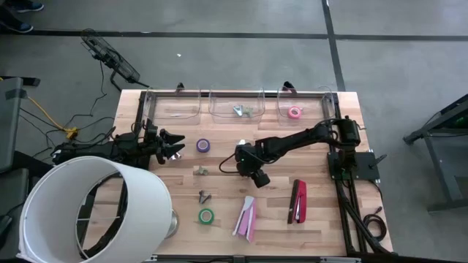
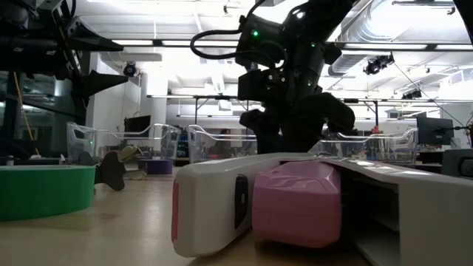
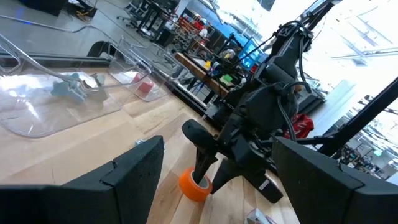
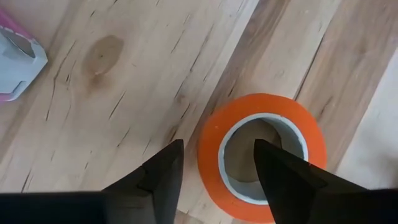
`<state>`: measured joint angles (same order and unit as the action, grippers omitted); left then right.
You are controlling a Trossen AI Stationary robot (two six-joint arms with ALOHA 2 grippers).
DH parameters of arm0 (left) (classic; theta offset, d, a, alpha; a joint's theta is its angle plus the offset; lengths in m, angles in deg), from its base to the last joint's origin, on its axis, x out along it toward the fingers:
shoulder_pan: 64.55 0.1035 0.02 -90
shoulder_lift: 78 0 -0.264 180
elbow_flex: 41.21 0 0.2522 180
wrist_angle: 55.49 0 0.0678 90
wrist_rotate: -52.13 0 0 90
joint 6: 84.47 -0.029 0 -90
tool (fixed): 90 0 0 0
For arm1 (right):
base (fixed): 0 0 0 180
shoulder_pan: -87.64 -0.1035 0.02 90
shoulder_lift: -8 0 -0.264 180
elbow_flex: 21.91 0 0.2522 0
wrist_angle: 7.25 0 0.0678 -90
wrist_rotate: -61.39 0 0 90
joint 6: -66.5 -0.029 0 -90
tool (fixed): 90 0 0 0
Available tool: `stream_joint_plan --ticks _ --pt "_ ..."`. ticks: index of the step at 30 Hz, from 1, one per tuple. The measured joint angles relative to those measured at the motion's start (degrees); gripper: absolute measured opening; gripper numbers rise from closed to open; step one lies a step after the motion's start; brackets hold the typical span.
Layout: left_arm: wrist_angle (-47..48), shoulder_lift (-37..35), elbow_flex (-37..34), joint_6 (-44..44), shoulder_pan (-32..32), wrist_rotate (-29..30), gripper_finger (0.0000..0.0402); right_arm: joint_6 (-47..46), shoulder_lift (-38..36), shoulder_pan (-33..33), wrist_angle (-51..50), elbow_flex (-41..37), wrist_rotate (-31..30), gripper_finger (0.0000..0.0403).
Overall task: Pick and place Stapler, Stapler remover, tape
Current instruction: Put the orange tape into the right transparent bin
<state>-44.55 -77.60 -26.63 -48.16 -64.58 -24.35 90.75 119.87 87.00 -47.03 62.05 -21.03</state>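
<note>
An orange tape roll [image 4: 209, 155] lies flat on the wooden table, and my right gripper [image 4: 217, 149] stands over it, open and pointing steeply down. One finger is in the roll's hole and the other is outside its wall. In the left wrist view the same roll [image 3: 196, 185] shows under that gripper. A purple tape [image 1: 203, 145], a green tape [image 1: 206, 215], a red stapler [image 1: 298, 201], a pink-and-white stapler [image 1: 246, 216] and four stapler removers [image 1: 204, 196] [image 1: 200, 171] lie on the table. My left gripper [image 1: 172, 146] waits open at the table's left. My right gripper comes at the orange roll from above with the roll's wall [image 4: 211, 168] between its fingers. One finger [image 4: 280, 174] is inside the hollow and one finger [image 4: 155, 177] is outside. A gap shows at the outer finger. Whether the inner finger touches the wall, I cannot tell. The roll lies flat on the table.
Three clear bins line the far edge: the left one [image 1: 175, 108], the middle one [image 1: 257, 98] with a stapler remover [image 1: 241, 111], and the right one [image 1: 322, 98] with a pink tape [image 1: 295, 112]. A large white cylinder [image 1: 146, 190] stands at the near left corner.
</note>
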Motion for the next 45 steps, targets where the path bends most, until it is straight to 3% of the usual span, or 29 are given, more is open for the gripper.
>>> stream_joint_plan --ticks 18,34,45 --pt "0.16 0.00 0.00 -0.02 0.00 -0.01 0.0296 -12.98 1.28 0.06 -0.35 0.11 -0.12 0.0037" --pt "0.36 0.00 0.00 0.01 0.02 -0.01 0.0296 -22.00 -7.18 5.34 -12.96 -0.07 2.21 0.0035" --pt "0.39 0.00 0.00 -0.02 -0.01 -0.01 0.0296 -25.75 -16.52 13.57 -21.96 0.00 1.94 0.0033"
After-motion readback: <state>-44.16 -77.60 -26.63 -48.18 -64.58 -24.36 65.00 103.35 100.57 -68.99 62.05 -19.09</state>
